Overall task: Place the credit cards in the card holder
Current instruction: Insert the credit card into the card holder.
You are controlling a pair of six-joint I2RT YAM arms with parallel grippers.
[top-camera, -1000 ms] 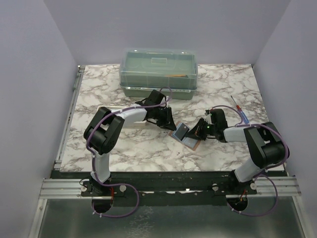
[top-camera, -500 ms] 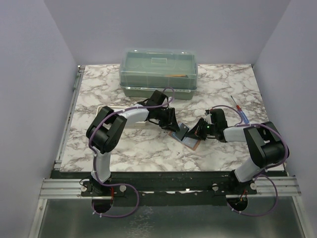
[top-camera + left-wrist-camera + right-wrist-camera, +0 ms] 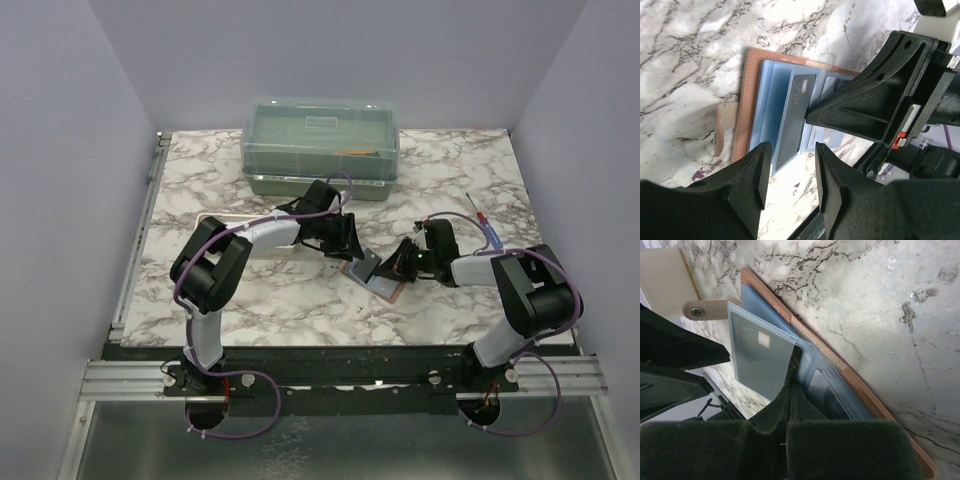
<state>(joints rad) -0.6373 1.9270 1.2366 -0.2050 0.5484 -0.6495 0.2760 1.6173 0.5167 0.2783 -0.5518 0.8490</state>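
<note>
The brown card holder (image 3: 378, 275) lies open on the marble between my two grippers, with bluish pockets (image 3: 771, 100) up and its snap tab (image 3: 702, 310) out to the side. My right gripper (image 3: 792, 390) is shut on the edge of a dark credit card (image 3: 800, 357) that stands between a raised clear flap (image 3: 760, 352) and the pockets. The same dark card (image 3: 795, 117) shows in the left wrist view, with a pale card (image 3: 829, 137) beside it. My left gripper (image 3: 790, 180) is open and empty, just short of the holder's edge.
A translucent green lidded box (image 3: 322, 145) stands at the back. A long white tray (image 3: 222, 228) lies under the left arm. A red and blue pen-like tool (image 3: 485, 225) lies at the right. The right gripper body (image 3: 885, 95) is close to the right of the left one.
My left gripper has shifted slightly right, nearer the card holder. The right gripper and the holder have stayed in place.
</note>
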